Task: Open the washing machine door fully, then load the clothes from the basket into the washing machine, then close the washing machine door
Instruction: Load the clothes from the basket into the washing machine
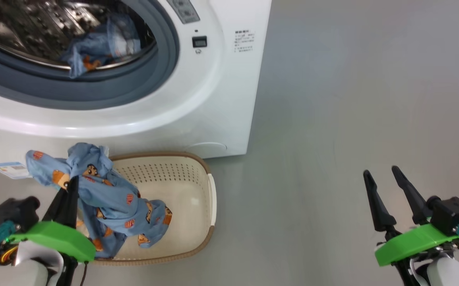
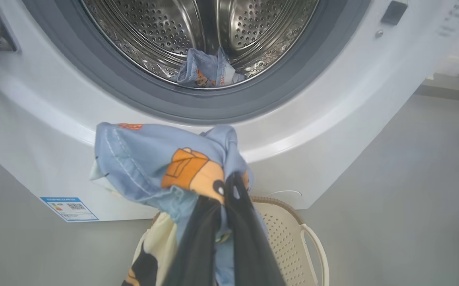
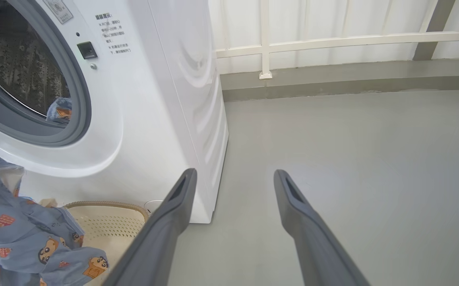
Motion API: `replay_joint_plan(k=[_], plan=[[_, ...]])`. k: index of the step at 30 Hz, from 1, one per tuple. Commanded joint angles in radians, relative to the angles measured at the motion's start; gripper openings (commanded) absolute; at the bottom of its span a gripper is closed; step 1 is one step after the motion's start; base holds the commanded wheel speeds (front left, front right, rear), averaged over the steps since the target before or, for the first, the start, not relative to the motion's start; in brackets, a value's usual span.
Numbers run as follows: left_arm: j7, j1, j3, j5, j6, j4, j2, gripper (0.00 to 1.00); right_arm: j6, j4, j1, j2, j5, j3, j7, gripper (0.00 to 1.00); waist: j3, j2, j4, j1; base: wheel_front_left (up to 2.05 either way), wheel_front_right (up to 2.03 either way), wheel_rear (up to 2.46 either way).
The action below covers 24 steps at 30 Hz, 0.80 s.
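While the left gripper point(image 1: 69, 186), at the lower left of the head view, pinches a crumpled bunch of soft blue printed clothes point(image 1: 106, 198) between its pressed-together dark fingers, the fabric drapes into the cream perforated basket point(image 1: 210, 190) on the smooth grey floor point(image 1: 352, 99). At the upper left, another blue garment point(image 1: 102, 45) lies in the dimpled steel drum point(image 1: 34, 28) of the glossy white washing machine point(image 1: 213, 99), behind a grey rubber ring point(image 1: 167, 51). At the lower right, the right gripper point(image 1: 380, 171) shows its tapered fingers spread, holding nothing.
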Motion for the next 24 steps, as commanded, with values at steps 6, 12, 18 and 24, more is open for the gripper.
replay_joint_plan(k=[6,12,18,24], plan=[[-0.014,0.107,0.155,0.104,-0.001,-0.165,-0.008,0.00,0.002,-0.025,0.053,-0.024,0.004,-0.007,-0.007,1.00,-0.063,0.0000,0.025,0.0000,0.00,0.00,0.00],[-0.014,0.197,0.232,0.157,-0.001,-0.272,-0.043,0.00,0.002,-0.027,0.077,-0.029,0.003,-0.023,-0.007,1.00,-0.087,0.0000,0.026,0.0000,0.00,0.00,0.00],[-0.014,0.298,0.290,0.197,-0.001,-0.387,-0.088,0.00,0.002,-0.035,0.097,-0.029,0.001,-0.036,-0.007,1.00,-0.098,0.0000,0.029,0.0000,0.00,0.00,0.00],[-0.014,0.334,0.316,0.214,-0.001,-0.427,-0.112,0.00,0.002,-0.038,0.102,-0.022,-0.002,-0.036,-0.007,1.00,-0.101,0.0000,0.029,0.0000,0.00,0.00,0.00]])
